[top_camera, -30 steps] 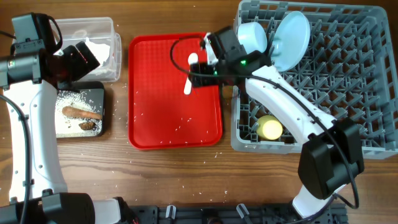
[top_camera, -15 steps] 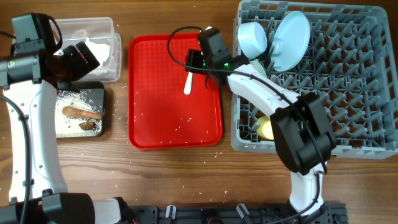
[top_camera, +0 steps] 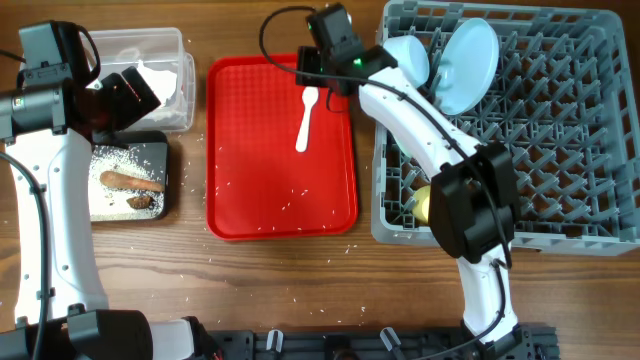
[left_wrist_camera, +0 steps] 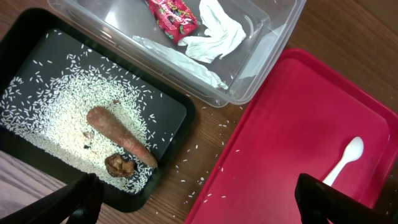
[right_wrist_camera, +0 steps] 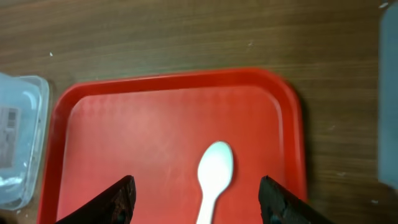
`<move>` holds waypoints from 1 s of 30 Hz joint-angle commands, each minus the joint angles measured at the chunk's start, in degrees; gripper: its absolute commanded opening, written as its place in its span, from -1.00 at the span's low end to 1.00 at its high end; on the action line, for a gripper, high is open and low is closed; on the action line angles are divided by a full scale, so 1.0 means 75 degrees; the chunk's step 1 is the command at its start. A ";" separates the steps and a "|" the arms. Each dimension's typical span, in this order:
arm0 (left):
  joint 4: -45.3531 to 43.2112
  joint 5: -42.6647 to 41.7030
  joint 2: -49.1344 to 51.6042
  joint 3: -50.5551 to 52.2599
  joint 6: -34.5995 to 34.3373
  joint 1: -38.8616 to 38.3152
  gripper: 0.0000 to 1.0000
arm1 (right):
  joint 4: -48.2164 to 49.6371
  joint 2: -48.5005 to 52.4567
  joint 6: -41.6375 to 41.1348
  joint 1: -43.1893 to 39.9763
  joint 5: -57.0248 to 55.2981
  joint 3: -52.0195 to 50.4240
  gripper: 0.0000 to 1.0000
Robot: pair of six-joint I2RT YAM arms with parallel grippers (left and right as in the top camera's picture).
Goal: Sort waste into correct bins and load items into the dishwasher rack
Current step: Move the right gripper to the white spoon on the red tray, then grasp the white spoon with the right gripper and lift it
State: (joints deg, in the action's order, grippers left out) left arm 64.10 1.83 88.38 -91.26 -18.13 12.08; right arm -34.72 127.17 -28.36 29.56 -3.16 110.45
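Lying lengthwise on red tray [top_camera: 250, 180], spoon [top_camera: 305, 122] aims bowl toward far rim.

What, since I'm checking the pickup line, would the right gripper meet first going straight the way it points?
Probably the spoon: its bowl sits centred ahead of the right gripper, lying on the red tray. Depth is unclear.

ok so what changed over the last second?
Right gripper drew back toward the red tray's far edge, jaws open, nothing taken; its elbow swung in toward the tray. White spoon lies where it was on the tray. Left gripper, clear tub and black tray unchanged.
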 commanded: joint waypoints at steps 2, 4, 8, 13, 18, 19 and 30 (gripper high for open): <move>-0.0015 0.0050 -0.0041 -0.0119 -0.0041 0.0026 1.00 | -0.0265 0.0507 0.0379 -0.0079 0.0099 0.0140 0.29; -0.0017 0.0050 -0.0041 -0.0119 -0.0044 0.0026 1.00 | -0.0169 0.0833 0.0306 -0.0073 0.0338 0.0137 0.27; -0.0017 0.0050 -0.0041 -0.0119 -0.0041 0.0026 1.00 | 0.0157 0.1387 -0.0044 -0.0076 0.0583 0.0134 0.25; -0.0017 0.0050 -0.0041 -0.0119 -0.0044 0.0026 1.00 | 0.0565 0.1626 -0.0318 -0.0073 0.0807 0.0128 0.14; -0.0015 0.0050 -0.0041 -0.0119 -0.0044 0.0026 1.00 | 0.0589 0.1941 -0.0877 -0.0073 0.1341 0.0105 0.04; -0.0017 0.0050 -0.0041 -0.0119 -0.0044 0.0029 1.00 | 0.0568 0.1973 -0.0944 -0.0073 0.1556 0.0105 0.03; -0.0017 0.0050 -0.0041 -0.0119 -0.0041 0.0026 1.00 | 0.0545 0.2075 -0.1411 -0.0067 0.1600 0.0105 -0.28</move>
State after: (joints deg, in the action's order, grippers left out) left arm 64.10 1.83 88.38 -91.26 -18.13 12.08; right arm -30.35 139.31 -38.15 28.93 8.14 110.96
